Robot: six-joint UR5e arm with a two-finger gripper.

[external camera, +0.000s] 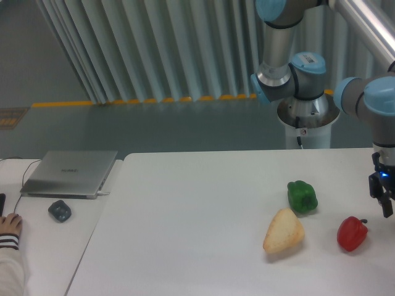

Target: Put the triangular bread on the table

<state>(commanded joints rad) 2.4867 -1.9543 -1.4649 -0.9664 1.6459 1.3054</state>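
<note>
While cropped at right, pincer (386,198): state unclear, possibly empty.
Triangular bread (283,230): lying free on counter (185,234).
Neighbours: green pepper (302,197), red pepper (352,234).

Green pepper (302,197) and red pepper (352,234) flank the triangular bread (283,231); the table (185,234) lies open to its left.

Gripper (387,200): cut off by the right picture edge, only a dark sliver with a blue light showing; jaw stance cannot be told. Person's hand (10,224): cropped at the left edge, sleeve running out of the bottom corner. Small dark object (60,211) beside the grey laptop (70,173): too small to identify.
</note>
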